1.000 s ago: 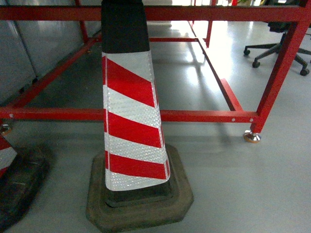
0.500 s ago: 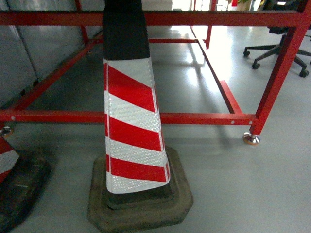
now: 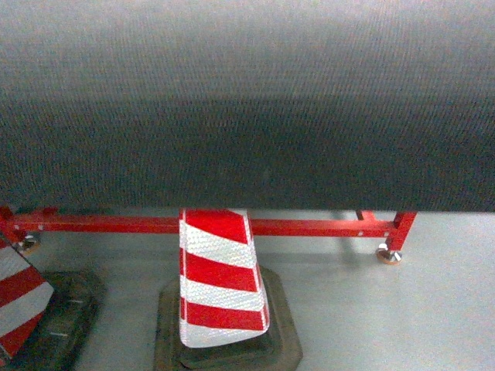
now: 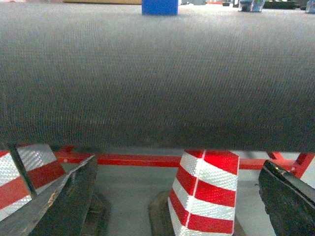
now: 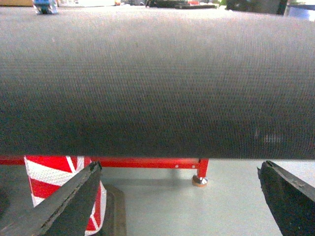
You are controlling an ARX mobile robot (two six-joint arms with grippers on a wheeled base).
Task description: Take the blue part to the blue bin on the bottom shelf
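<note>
We note the view has risen; a dark mat now fills it above the cone; both grippers gape empty; blue part lies far.

Dark woven mat fills most of the view. Blue box at its far edge, top centre. Below it, red rail over grey floor. Striped cone right of centre; second cone at left. Left gripper fingers spread wide, nothing between.
</note>
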